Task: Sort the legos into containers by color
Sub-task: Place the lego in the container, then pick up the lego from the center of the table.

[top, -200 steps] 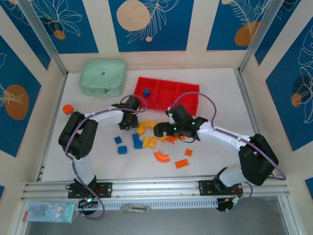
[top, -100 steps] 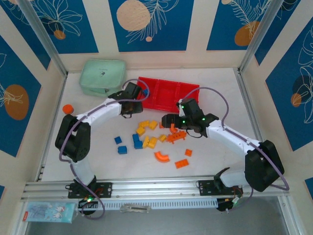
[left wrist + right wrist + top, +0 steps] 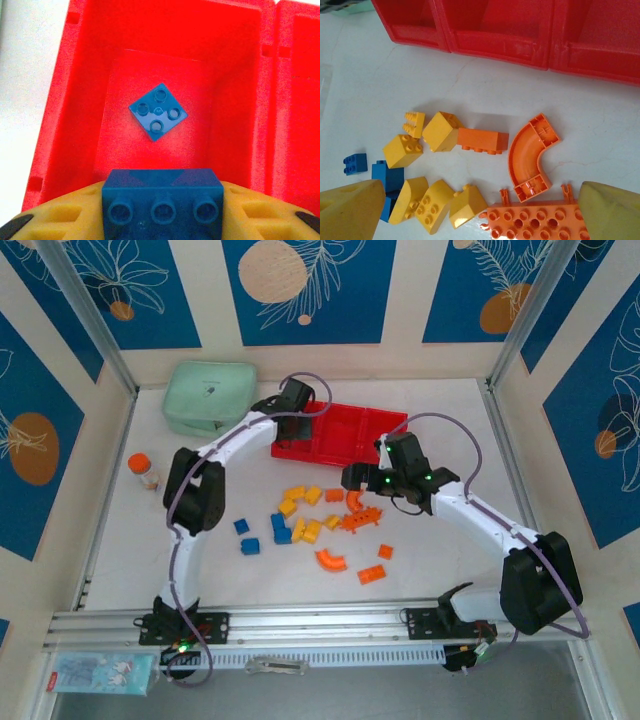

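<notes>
My left gripper (image 3: 297, 408) hangs over the left compartment of the red tray (image 3: 345, 432), shut on a blue brick (image 3: 162, 202). Below it a second blue brick (image 3: 158, 111) lies studs up on that compartment's floor (image 3: 125, 145). My right gripper (image 3: 350, 480) is open and holds nothing, above the loose pile in front of the tray. Under it lie an orange arch (image 3: 532, 155), an orange brick (image 3: 482, 140), an orange studded plate (image 3: 535, 222) and several yellow bricks (image 3: 440, 130). Blue bricks (image 3: 248, 540) lie at the left of the pile.
A mint-green case (image 3: 210, 397) sits left of the tray, close to my left arm. An orange-capped bottle (image 3: 143, 468) stands at the far left. Another orange arch (image 3: 331, 560) and orange bricks (image 3: 371, 574) lie nearer the front rail.
My left arm has swung from the pile to the tray's left compartment, carrying the blue brick. My right gripper has drawn back to the right and risen a little over the orange pieces.
</notes>
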Robot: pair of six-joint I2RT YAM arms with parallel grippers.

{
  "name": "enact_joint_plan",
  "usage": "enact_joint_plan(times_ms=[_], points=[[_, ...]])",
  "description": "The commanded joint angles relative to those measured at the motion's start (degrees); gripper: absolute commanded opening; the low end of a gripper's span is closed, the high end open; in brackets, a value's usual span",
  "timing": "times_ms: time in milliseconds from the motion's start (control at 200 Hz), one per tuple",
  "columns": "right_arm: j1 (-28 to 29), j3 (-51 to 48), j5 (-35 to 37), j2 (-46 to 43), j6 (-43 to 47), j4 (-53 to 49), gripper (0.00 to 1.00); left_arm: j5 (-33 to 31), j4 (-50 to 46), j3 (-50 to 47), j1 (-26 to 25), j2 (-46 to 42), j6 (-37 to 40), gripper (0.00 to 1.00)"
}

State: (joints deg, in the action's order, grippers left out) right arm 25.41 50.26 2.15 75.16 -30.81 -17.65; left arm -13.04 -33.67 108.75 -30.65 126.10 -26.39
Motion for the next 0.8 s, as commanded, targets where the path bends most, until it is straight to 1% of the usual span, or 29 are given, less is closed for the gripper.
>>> enact_joint_plan(times_ms=[0, 40, 170, 335, 430, 555, 635, 725, 795], points=[[-1.0, 1.6, -2.3, -1.5, 1.2, -1.2, 0.99, -2.9, -3.5, 3.8, 0.0, 2.6, 2.2, 0.51], [-1.3, 1.7, -2.6, -1.6, 1.3, -1.3, 0.99, -3.0, -4.0, 4.7, 0.3, 3.2, 1.9, 0.55], [-1.5, 2.4, -2.9, -1.8, 2.0, -2.1, 0.99, -2.0, -4.7, 6.8, 0.6, 3.8, 1.6, 0.6], [-1.6, 2.4, -3.5, -1.8, 1.9, -2.4, 0.99, 0.5, -5.9, 7.9, 0.7, 1.6, 1.8, 0.64], [-1.3, 2.3, -4.3, -2.2, 1.8, -2.4, 0.99, 3.2, -5.8, 5.9, 0.7, -1.7, 1.3, 0.64], [-0.1, 2.2, -4.2, -2.3, 2.5, -3.6, 0.99, 8.7, -3.9, -0.4, 0.7, -8.1, 0.5, 0.65], [1.1, 2.2, -3.7, -2.5, 2.9, -5.0, 0.99, 11.6, -2.1, -7.2, 0.6, -13.1, 0.0, 0.67], [3.1, 1.2, -3.1, -2.9, 2.7, -5.6, 0.99, 13.1, -0.5, -16.3, 0.4, -19.4, -1.0, 0.67], [5.0, -0.1, -2.7, -3.3, 2.2, -5.6, 0.99, 12.9, 0.2, -23.7, 0.3, -24.1, -2.0, 0.68]])
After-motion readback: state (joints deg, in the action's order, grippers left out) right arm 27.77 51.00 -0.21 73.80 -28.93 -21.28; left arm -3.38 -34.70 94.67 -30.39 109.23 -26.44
